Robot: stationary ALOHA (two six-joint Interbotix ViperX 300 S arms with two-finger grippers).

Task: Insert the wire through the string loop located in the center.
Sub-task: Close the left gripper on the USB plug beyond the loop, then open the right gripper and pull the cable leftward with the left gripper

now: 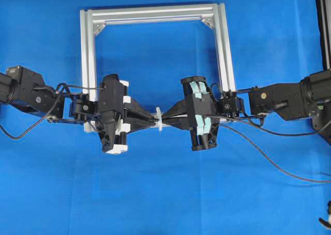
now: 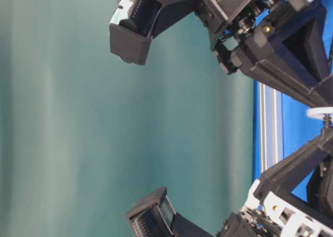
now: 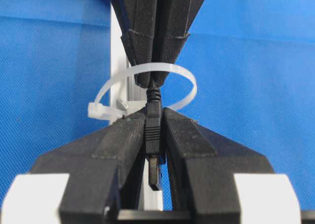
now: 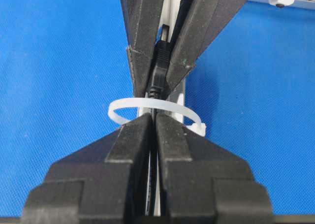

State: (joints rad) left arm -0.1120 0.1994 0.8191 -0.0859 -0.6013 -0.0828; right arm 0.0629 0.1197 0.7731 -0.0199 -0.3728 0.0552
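Spanning the centre of the blue table cover [image 1: 165, 193], two grippers meet tip to tip at the string loop [image 1: 159, 120], a single white zip tie standing upright on the near rail of the aluminium frame [image 1: 222, 44]. The loop holds one item: the wire [image 3: 153, 93] runs through its ring.

The left wrist view shows the left gripper [image 3: 153, 130] clenched on the wire's connector plug [image 3: 152, 128], whose metallic tip points toward 6 o'clock, with the right gripper's closed fingers [image 3: 140, 32] pinching the cable at 12 o'clock, beyond the ring. The right wrist view shows the reverse: the right gripper [image 4: 153, 123] closed on the thin cable just short of the ring, and the plug seated between the left fingers [image 4: 140, 42] at 12 o'clock. The overhead view alone shows the slack wire trailing from the right gripper toward 4 o'clock across the cover; grip detail there cannot be resolved. The table-level view shows arm housings, a rail of the frame and a sliver of the loop at 3 o'clock.

Count: one loop, one wire, one frame, two grippers.
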